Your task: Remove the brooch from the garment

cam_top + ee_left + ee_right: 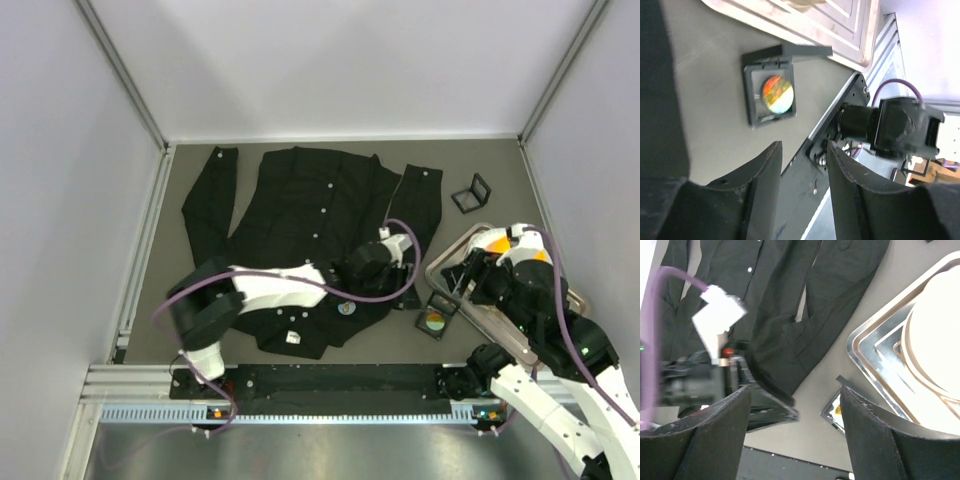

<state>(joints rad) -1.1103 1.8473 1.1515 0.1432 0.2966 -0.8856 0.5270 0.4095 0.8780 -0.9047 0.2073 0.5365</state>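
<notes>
Two claws are hanging released and empty: left claw (804, 150) near an open case (769, 95) on the surface (710, 75), right claw (792, 395) beside the tray (860, 340). The brooch (345, 308) is seemingly sitting at the garment (300, 200)'s near hem, unremoved; next, a claw is needing to reach and pinch it.

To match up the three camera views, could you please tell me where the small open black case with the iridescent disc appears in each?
Top external: the case lies lower right of centre, between the garment's hem and the metal tray.
Left wrist: upper left of centre, lid toward the tray.
Right wrist: only a corner shows, low centre.
Shared landmark: the metal tray beside it.
</notes>
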